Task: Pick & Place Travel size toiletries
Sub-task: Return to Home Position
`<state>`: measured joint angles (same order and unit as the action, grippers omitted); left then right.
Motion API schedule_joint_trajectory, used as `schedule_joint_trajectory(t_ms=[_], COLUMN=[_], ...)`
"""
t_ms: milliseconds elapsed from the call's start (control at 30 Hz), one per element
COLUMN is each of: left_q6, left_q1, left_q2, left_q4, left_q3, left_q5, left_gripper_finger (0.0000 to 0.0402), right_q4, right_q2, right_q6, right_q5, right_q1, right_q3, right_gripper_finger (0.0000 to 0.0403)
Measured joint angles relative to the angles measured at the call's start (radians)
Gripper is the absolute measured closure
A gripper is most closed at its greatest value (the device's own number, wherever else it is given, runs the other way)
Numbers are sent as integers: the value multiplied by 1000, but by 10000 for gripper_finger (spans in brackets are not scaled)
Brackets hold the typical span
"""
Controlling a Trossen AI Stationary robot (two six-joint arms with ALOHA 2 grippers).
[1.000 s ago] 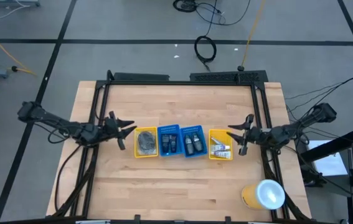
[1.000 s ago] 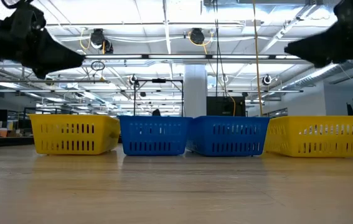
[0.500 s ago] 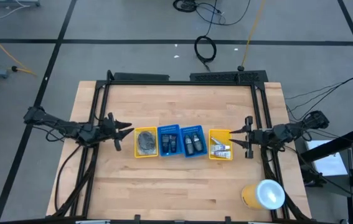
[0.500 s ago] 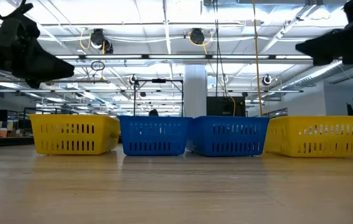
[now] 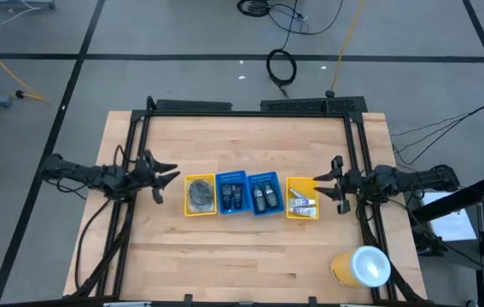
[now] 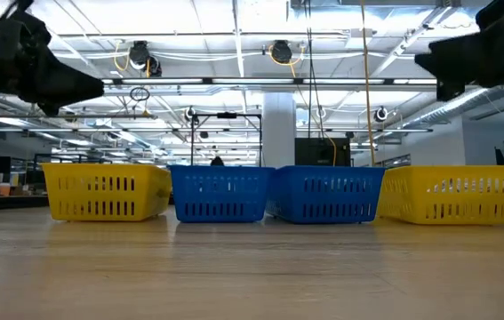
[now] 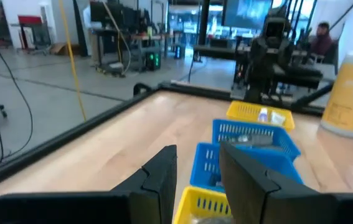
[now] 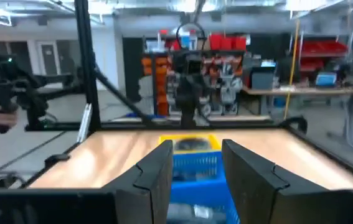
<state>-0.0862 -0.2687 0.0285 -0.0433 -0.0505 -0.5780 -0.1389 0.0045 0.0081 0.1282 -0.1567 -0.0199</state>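
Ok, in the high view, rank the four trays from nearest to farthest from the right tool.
1. Right yellow tray, beside the right tool.
2. Right blue tray, centre-right.
3. Left blue tray, centre-left.
4. Left yellow tray, far left.

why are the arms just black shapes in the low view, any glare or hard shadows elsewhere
Low view: the bright ceiling strip lights sit behind the left end effector and the right end effector, so both show as dark silhouettes. High view: even overhead light, no hard shadows on the light wooden table; the white top of the large yellow cylinder is the brightest spot.
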Motion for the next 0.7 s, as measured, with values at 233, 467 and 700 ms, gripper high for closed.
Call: schedule_joint_trajectory(t_ms=[233,467,700], left_q6=[-55,-58,-51], left_q1=[-1,-1,-1], left_q2=[42,45,45], left_q4=[1,1,1], left_q3=[0,0,0], left_q5=[-5,-3,-3], left_gripper_finger=[282,282,282], right_q4=[88,88,73], right_q2=[16,30,30], right_q6=[30,-20,-20], right_q5=[-2,-1,0], right_q1=[-1,-1,-2], right_q3=[1,3,4], right_gripper_finger=[273,273,273])
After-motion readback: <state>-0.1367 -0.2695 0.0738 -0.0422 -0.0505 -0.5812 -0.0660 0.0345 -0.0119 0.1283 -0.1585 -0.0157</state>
